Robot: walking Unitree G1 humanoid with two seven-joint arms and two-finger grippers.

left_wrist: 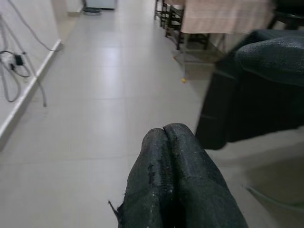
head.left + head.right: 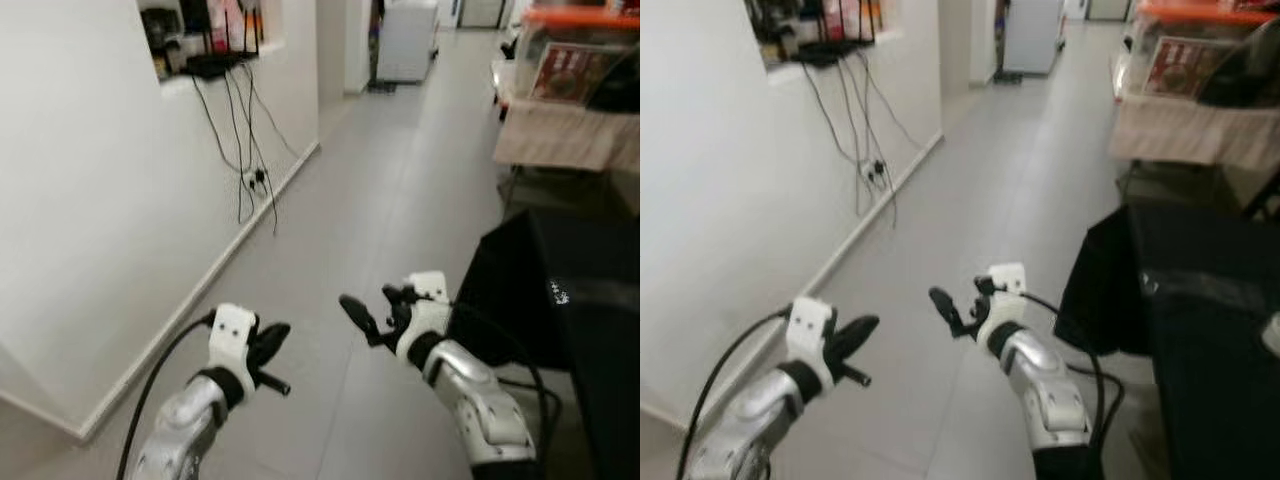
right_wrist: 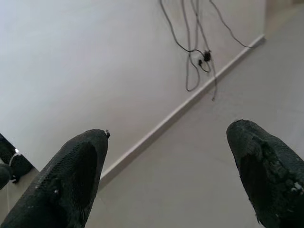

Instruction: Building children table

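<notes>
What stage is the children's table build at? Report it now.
Nothing looks done: no table parts appear along the grey tiled hallway floor. Nothing is in hand either: the left gripper has its jaws closed on nothing, and the right gripper has its jaws spread apart over bare floor beside the white wall. All of the assembly is left, starting with finding the parts.

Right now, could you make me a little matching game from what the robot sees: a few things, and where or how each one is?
Things:
1. left gripper
2. right gripper
3. black cables
4. black-covered table

States or places:
A. hanging down the white wall
B. jaws wide open
C. on the robot's right
D. jaws pressed together, empty

Pairs: 1-D, 2-B, 3-A, 4-C
</notes>
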